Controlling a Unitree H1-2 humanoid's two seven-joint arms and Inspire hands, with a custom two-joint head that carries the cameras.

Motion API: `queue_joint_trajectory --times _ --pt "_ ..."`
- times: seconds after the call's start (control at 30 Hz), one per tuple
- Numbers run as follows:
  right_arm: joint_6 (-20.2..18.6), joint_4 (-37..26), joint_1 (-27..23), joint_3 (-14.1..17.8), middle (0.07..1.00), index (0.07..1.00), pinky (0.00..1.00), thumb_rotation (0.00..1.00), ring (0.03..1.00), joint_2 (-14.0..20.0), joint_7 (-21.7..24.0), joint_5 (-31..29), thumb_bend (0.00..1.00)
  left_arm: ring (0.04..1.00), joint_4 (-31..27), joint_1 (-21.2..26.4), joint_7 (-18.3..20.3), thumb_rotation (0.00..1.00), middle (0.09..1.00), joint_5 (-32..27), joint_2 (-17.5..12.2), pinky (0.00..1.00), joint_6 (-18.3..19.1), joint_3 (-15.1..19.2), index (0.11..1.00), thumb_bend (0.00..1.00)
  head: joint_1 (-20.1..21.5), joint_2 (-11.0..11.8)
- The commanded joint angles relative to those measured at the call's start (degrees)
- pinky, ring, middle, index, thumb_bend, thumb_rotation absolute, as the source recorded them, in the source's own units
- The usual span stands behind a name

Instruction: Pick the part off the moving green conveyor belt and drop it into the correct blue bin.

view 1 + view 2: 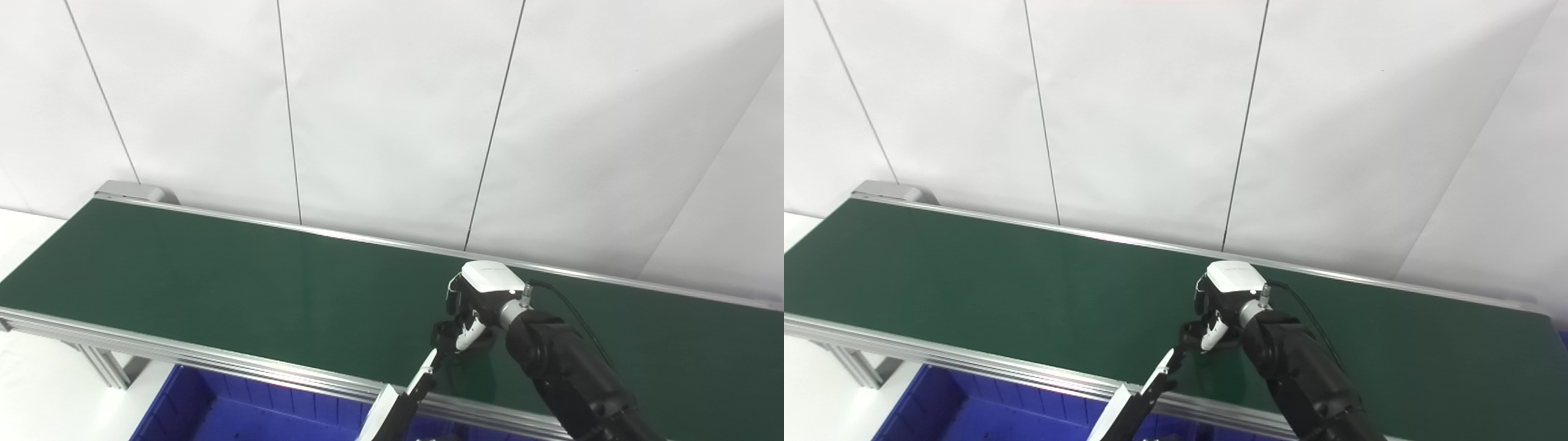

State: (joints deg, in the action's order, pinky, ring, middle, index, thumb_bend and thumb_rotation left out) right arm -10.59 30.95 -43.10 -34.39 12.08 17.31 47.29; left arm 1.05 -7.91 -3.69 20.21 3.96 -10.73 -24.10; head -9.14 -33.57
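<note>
Part point(446, 334): a small dark piece on the green conveyor belt point(245, 294), under the right hand; its long axis and heading are hard to tell.
Right hand point(474, 306): fingers curled down around the part, apparently gripping it.
Left hand point(422, 380): an extended finger and part of the hand show, over the belt's near rail; its state cannot be told.
Blue bin point(202, 410): below the near rail.
Writing: none readable.
</note>
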Motion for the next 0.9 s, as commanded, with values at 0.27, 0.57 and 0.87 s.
queue_joint_trajectory --times 0.27,0.57,0.87 --pt "1.8 -21.4 0.4 2.6 0.493 0.531 0.29 0.0 0.379 5.1 1.9 0.6 0.51 0.98 -3.6 -3.5 0.3 1.0 1.0 -2.5 4.9 0.96 -1.2 -3.6 1.0 0.82 2.3 -0.7" --pt "0.4 -32.2 3.2 4.0 0.507 0.53 0.27 0.0 0.381 7.0 6.3 2.5 0.51 1.0 -5.3 -3.8 1.2 1.0 1.0 -4.4 3.5 1.0 -0.6 -2.6 1.0 0.83 5.4 -1.5" --pt "2.8 -40.1 8.9 7.0 0.532 0.522 0.27 0.0 0.425 10.4 6.9 2.8 0.49 1.0 -8.9 -4.0 2.7 1.0 1.0 -6.0 1.2 0.97 0.8 -0.3 1.0 0.89 13.0 -4.5"
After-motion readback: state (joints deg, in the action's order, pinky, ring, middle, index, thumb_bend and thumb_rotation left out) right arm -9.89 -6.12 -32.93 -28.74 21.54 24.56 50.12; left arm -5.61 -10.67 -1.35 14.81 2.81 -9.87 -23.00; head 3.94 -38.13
